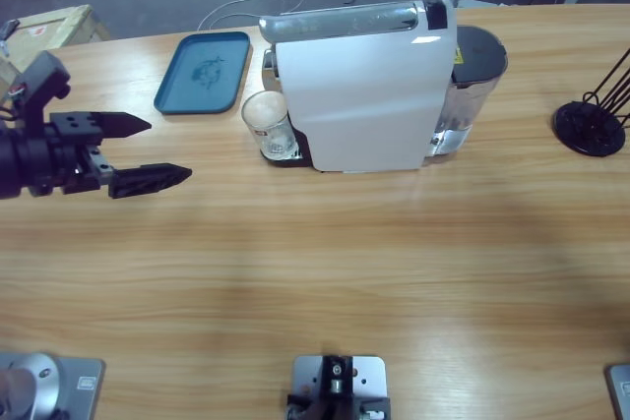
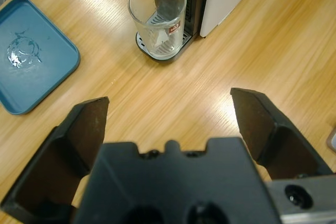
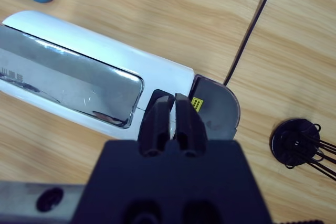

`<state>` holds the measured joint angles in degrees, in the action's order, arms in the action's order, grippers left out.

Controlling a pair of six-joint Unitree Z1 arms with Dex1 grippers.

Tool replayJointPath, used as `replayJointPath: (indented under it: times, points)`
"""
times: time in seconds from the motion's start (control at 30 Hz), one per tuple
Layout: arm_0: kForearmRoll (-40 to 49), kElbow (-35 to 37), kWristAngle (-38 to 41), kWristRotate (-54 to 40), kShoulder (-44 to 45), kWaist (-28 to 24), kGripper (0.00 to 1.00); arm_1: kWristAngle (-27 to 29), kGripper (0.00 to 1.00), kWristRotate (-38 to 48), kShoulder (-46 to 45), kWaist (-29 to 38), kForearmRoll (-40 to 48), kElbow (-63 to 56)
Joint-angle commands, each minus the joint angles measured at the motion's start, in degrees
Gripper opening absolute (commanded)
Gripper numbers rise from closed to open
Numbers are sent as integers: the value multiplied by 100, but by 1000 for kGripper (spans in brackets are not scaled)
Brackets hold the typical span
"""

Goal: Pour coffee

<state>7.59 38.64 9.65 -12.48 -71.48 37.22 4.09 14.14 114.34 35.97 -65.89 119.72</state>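
A white coffee machine [image 1: 364, 95] stands at the back middle of the table. A clear glass [image 1: 268, 125] sits on its black drip tray [image 2: 143, 45] under the spout; the glass [image 2: 157, 17] shows no dark liquid, and the coffee is out of view. My left gripper [image 1: 169, 150] hovers open to the left of the glass, pointing at it, with nothing between its jaws [image 2: 169, 100]. My right gripper [image 3: 175, 100] is shut, looking down on the machine's top [image 3: 79, 82], its tips at a black part just beyond the chrome lid's end.
A blue tray [image 1: 204, 71] lies left of the machine, wet in the middle [image 2: 21, 56]. A grey water tank [image 1: 477, 76] sits on the machine's right end. A black wire stand [image 1: 591, 125] is at the far right. A cable [image 3: 252, 30] runs behind the machine.
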Motion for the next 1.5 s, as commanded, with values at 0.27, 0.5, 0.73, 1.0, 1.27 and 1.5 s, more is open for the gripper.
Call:
replayJointPath:
  times: [0.27, 0.5, 0.73, 1.0, 1.27, 1.5]
  points:
    - [-65, -190, 81, 53, -103, 48, 987, 57, 0, -61, 428, -38, -73, -89]
    - [-95, -229, 90, 83, -138, 48, 987, 24, 0, -57, 476, -10, -71, -205]
    - [-188, -285, 90, 105, -147, 48, 987, 41, 0, -45, 493, 6, -57, -355]
    - [-209, -320, 90, 105, -147, 48, 987, 75, 0, 1, 414, 129, 63, -615]
    - [-227, -313, 90, 121, -129, 48, 987, 393, 1000, 29, -725, 358, 136, -14]
    - [-241, -315, 97, 141, -24, 48, 987, 367, 1000, 336, -1045, 563, 150, -889]
